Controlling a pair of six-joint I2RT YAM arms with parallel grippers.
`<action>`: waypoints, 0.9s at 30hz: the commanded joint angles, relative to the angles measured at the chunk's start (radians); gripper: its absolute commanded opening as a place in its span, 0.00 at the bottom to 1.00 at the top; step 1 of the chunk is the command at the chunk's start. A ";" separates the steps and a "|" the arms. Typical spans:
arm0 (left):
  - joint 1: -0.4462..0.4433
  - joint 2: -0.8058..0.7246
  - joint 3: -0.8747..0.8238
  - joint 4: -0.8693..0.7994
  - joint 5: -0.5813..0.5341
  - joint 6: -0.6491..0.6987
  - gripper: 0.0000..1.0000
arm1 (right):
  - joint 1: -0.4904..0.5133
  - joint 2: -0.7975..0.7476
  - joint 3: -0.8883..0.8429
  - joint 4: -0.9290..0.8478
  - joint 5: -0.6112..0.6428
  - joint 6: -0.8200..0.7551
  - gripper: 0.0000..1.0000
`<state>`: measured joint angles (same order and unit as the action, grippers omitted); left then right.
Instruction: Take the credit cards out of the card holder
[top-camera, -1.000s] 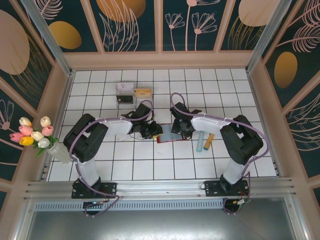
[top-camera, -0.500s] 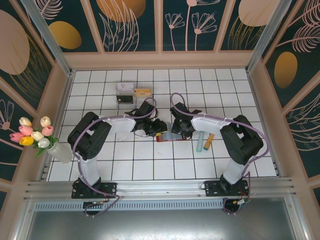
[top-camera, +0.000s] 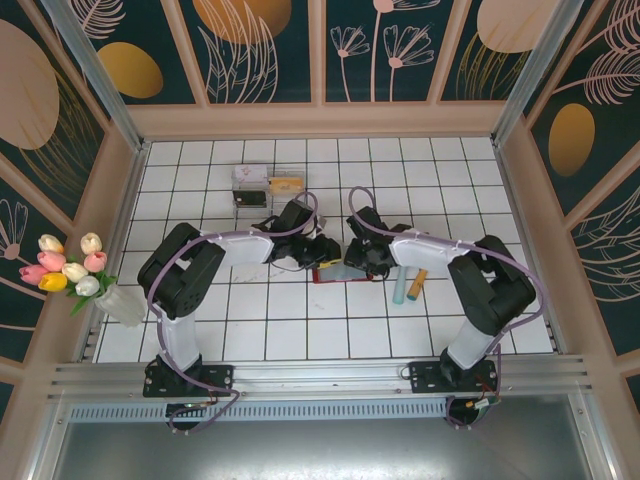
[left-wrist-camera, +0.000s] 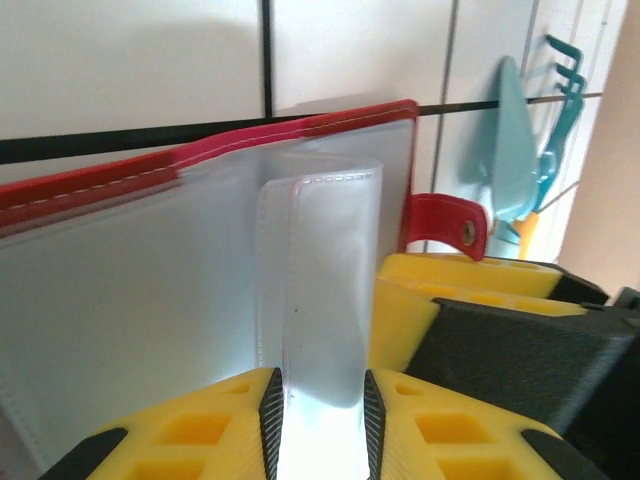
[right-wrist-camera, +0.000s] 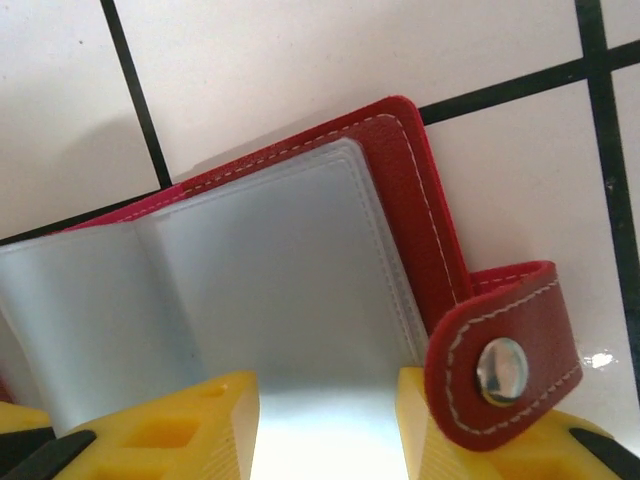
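The red card holder (top-camera: 335, 277) lies open on the white tiles between both grippers, its frosted pockets (right-wrist-camera: 270, 290) facing up and its snap strap (right-wrist-camera: 500, 365) folded out. My left gripper (left-wrist-camera: 318, 400) is part open around one raised clear pocket sleeve (left-wrist-camera: 320, 270), which touches both pads. My right gripper (right-wrist-camera: 328, 400) stands open, fingertips down on the flat pocket page near the strap. A light blue slim object (top-camera: 400, 284) and a tan-orange one (top-camera: 418, 281) lie on the tiles just right of the right gripper (top-camera: 358, 262).
A clear plastic box (top-camera: 255, 187) with small items stands behind the left gripper (top-camera: 322, 252). A vase of tulips (top-camera: 72, 272) sits at the left wall. Patterned walls enclose the table on three sides.
The left gripper has slid right, up to the card holder's left half. The right arm shifted slightly right and its jaws narrowed a little.
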<state>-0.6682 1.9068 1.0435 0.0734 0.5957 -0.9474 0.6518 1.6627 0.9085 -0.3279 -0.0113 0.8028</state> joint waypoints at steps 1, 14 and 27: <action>-0.005 -0.007 -0.001 0.067 0.046 -0.001 0.30 | -0.014 -0.060 -0.043 0.024 -0.050 0.034 0.40; -0.005 -0.029 0.029 0.061 0.063 0.013 0.30 | -0.044 -0.219 -0.088 0.038 -0.018 0.055 0.37; -0.002 -0.090 0.058 -0.220 -0.186 0.130 0.42 | -0.032 -0.202 -0.072 0.040 -0.066 0.011 0.39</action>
<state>-0.6682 1.8603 1.0744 -0.0357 0.5056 -0.8650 0.6086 1.4521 0.8345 -0.2905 -0.0681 0.8360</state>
